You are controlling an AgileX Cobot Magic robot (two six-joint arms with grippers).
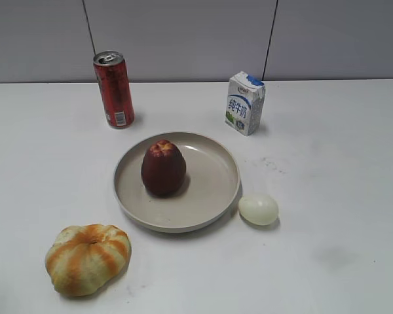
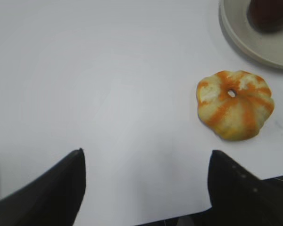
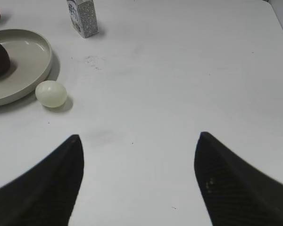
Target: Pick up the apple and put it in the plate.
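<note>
Resting upright in the plate (image 1: 213,196), a little left of its centre, the apple (image 1: 163,169) stands on its base with the tan-patched top upward; judged from this, the placing is done. My left gripper (image 2: 146,181) hangs with jaws spread wide over bare table, holding nothing. My right gripper (image 3: 139,174) is likewise spread and empty, well apart from the dish.

Risks, as I judge them: the apple tapers, so a knock to the plate rim could tip or roll it within the dish, though the raised rim should keep it in. The egg (image 1: 258,209) lies just beside the plate's right edge, possibly touching it; any sweep of my right arm toward the dish could set it rolling. The pumpkin-shaped thing (image 2: 236,104) sits near the plate's lower left, close to my left gripper's path, and could be nudged against the rim.

Further back stand a red can (image 1: 115,89) and a small milk carton (image 1: 245,103), both upright, well clear of either gripper. Nothing lies between my jaws and open table (image 1: 340,261).
</note>
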